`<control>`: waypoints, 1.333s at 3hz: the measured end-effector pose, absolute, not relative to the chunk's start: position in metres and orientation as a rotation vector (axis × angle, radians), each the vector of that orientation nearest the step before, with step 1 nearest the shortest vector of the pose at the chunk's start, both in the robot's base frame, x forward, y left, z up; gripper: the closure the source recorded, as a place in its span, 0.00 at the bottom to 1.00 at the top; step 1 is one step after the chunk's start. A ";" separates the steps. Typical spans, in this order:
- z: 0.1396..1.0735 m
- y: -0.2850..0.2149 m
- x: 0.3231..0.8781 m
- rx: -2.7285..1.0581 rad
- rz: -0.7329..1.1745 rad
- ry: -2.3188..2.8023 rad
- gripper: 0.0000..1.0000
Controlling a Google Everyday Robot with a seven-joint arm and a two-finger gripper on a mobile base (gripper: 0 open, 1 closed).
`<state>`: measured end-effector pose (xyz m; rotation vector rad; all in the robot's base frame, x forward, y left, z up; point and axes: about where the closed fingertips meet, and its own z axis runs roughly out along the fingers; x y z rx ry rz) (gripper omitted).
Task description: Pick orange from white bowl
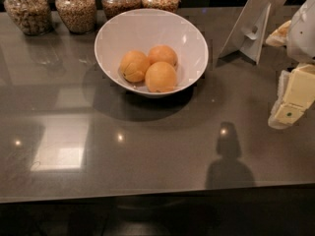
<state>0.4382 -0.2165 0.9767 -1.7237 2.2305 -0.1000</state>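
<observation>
Hovering far right, hand (289, 107) cropped

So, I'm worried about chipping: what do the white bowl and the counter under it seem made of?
The wide white bowl looks like glazed ceramic: glossy, with soft highlights. The grey-brown counter looks like polished stone or laminate, since it mirrors lights. The cream end effector hangs to the right of the bowl.

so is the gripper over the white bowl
No, the gripper is at the right edge of the view, well clear of the white bowl.
</observation>
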 end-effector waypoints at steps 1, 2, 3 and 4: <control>0.978 -0.214 0.441 -1.721 -0.095 2.222 0.00; 0.981 -0.202 0.450 -1.709 -0.073 2.187 0.00; 0.982 -0.182 0.472 -1.642 -0.040 2.165 0.00; 0.982 -0.166 0.496 -1.551 -0.016 2.175 0.00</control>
